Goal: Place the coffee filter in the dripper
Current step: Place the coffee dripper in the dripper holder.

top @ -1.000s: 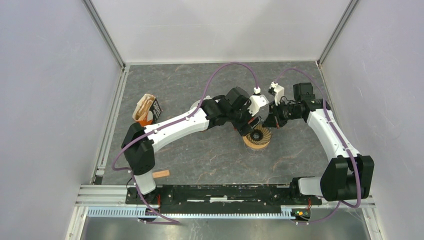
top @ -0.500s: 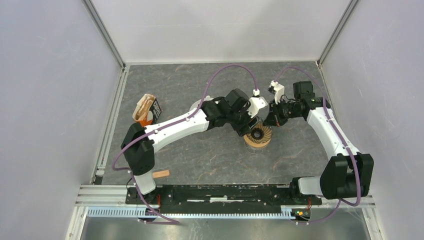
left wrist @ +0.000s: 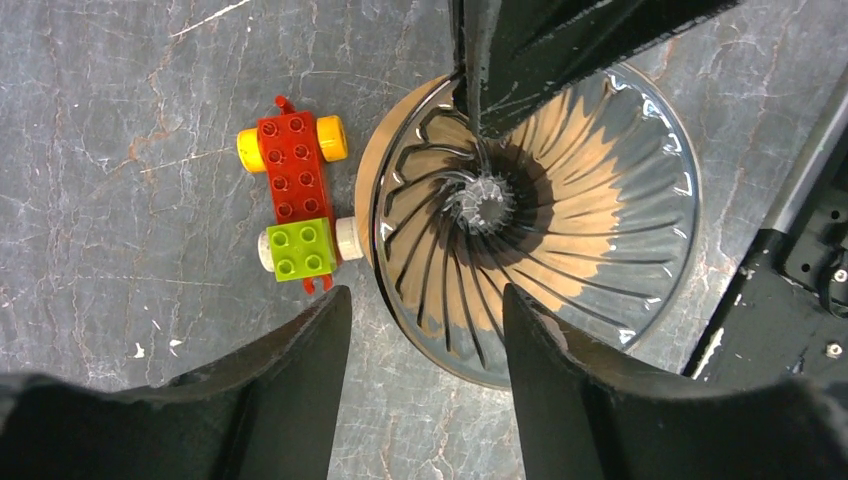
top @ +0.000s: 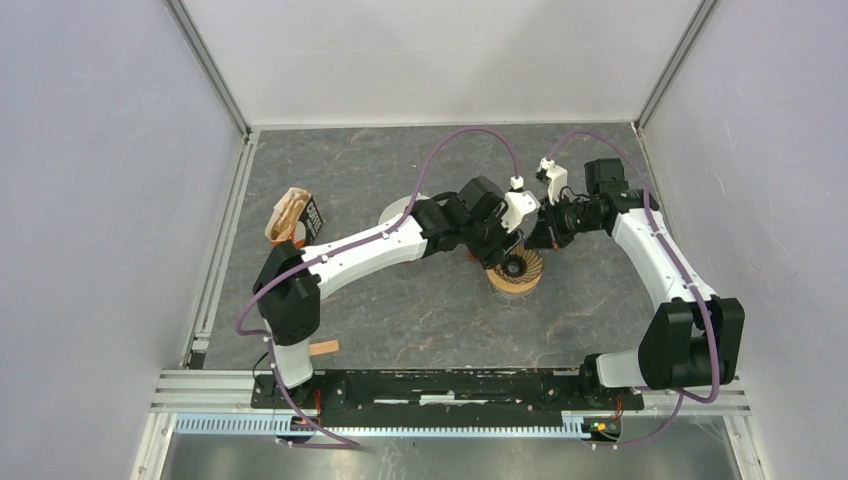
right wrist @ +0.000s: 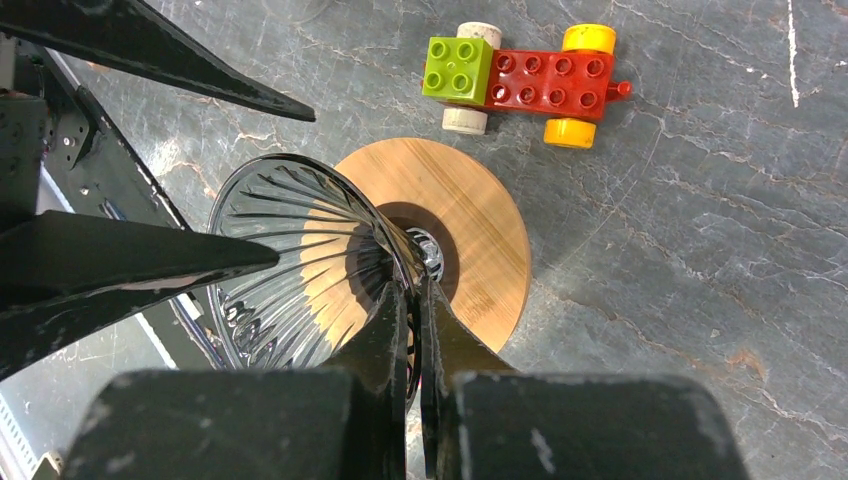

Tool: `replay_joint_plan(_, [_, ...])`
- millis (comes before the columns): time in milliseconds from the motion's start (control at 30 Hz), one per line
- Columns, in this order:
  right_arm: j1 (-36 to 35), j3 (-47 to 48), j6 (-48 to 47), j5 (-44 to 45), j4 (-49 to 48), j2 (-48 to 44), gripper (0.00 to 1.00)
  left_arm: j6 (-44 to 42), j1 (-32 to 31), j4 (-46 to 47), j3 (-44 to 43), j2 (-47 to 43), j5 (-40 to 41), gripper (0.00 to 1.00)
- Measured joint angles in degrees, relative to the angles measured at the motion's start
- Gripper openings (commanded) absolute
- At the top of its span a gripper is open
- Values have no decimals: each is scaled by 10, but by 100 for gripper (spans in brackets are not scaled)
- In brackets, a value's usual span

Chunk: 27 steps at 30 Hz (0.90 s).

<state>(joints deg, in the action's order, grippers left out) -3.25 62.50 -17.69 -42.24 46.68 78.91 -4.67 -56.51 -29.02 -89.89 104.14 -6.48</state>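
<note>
- Dripper [top: 515,270]: clear ribbed glass cone on a round wooden base [right wrist: 480,220]. It stands upright on the desk [top: 400,320], right of centre, between the two claws.
- Right claw [right wrist: 410,295]: fingers drawn narrow and pinching the dripper's glass rim, one finger inside the cone and one outside.
- Left claw [left wrist: 425,300]: fingers spread wide and holding nothing, positioned over the dripper's left side. Contact with the glass cannot be told.
- Coffee filter pack [top: 295,218]: tan bundle with a black label, on the desk at far left, well apart from the dripper and both claws.
- Toy car [left wrist: 295,195]: red and green bricks with yellow and white wheels, just beside the wooden base.
- Wooden block [top: 322,348]: near edge, by the left arm's base.
</note>
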Motion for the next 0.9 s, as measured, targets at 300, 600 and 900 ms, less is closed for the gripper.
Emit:
replay_joint_plan(300, [0,6,-2,-3,6,8,1,6,0,3,-17,21,3,45])
replay_joint_plan(600, [2,7,-11,-4,13,8,4,24,2,0,-29,25,4,30])
replay_joint_plan(900, [4,8,-18,-4,23,8,26,55,4,1,-34,31,3,10])
